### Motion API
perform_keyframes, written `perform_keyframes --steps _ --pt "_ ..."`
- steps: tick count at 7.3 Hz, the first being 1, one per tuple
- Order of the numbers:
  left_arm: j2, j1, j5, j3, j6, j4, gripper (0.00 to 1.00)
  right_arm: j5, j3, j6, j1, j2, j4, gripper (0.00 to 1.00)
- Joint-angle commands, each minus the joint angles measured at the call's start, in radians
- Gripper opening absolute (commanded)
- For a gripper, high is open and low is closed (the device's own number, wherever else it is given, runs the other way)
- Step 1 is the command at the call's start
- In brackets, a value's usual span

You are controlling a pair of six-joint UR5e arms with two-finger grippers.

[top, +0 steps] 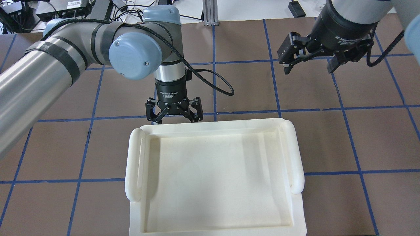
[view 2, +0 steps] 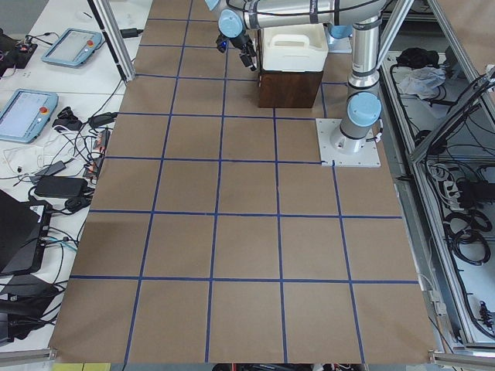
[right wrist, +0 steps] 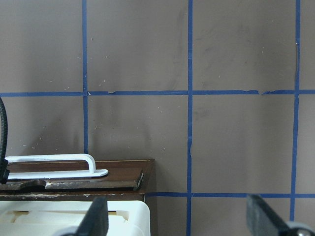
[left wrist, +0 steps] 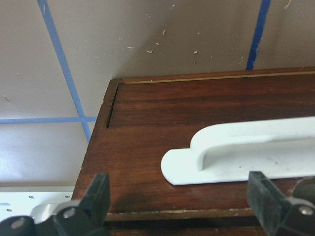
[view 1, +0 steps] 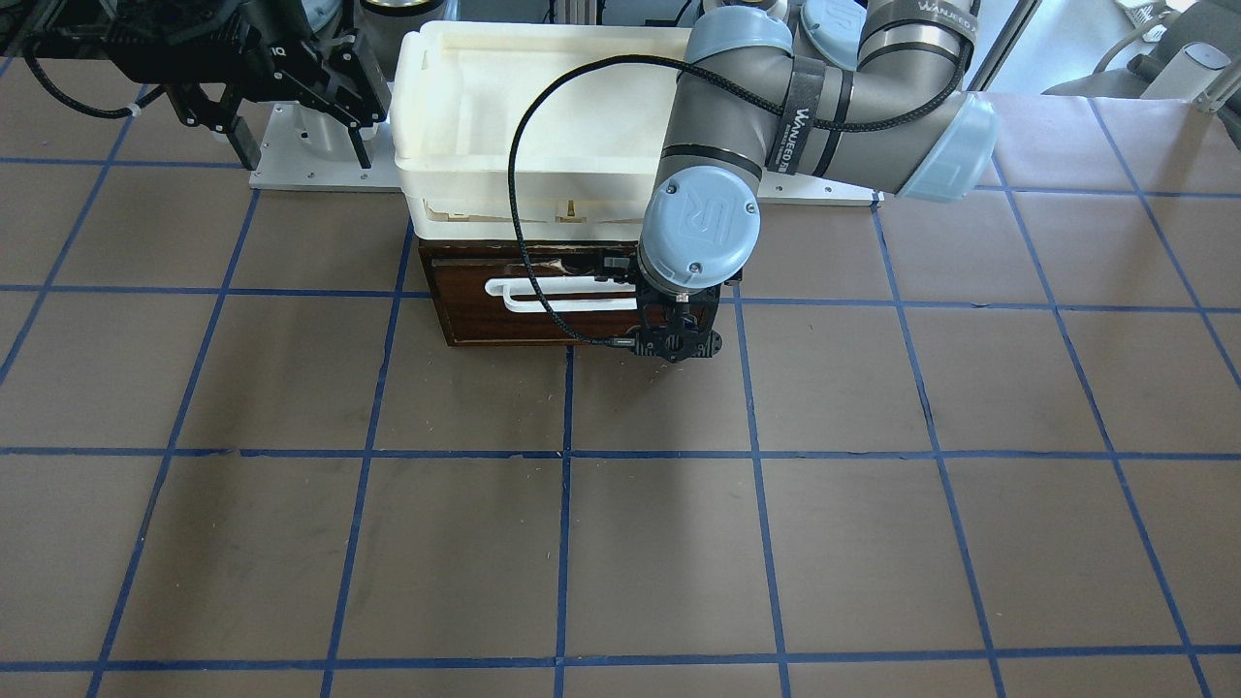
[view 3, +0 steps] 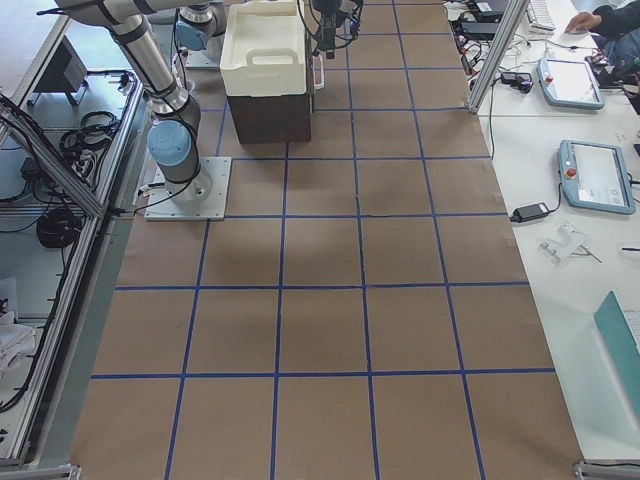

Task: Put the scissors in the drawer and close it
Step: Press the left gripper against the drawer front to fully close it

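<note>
The drawer (view 1: pixel 485 315) is a dark brown wooden front with a white bar handle (view 1: pixel 553 291), set under a white tray. The front looks pushed in, and its inside is hidden. The scissors show in no view. My left gripper (top: pixel 174 114) is open and empty just in front of the drawer face. In the left wrist view its fingers (left wrist: pixel 93 196) stand either side of the handle's end (left wrist: pixel 236 150), apart from it. My right gripper (top: pixel 308 67) is open and empty, held high and off to the side, away from the drawer (right wrist: pixel 123 172).
A large white plastic tray (top: pixel 134 164) sits on top of the drawer's cabinet and overhangs it. The brown table with blue grid lines (view 1: pixel 582 533) spreads out in front. Arm base plates (view 1: pixel 281 165) lie behind the cabinet.
</note>
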Motion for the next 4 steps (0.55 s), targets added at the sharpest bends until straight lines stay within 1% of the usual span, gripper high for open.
perform_keyframes --steps 1,2,4 --pt "-0.011 0.005 -0.003 -0.001 -0.002 -0.078 1.00 0.001 0.000 0.001 0.000 0.000 0.000 1.00" --pt "-0.007 0.014 -0.005 -0.001 -0.002 -0.103 1.00 -0.005 0.000 -0.002 0.000 -0.003 0.001 1.00" --pt "0.007 0.017 0.002 0.023 0.000 -0.102 1.00 -0.008 0.000 -0.002 0.000 -0.006 0.001 1.00"
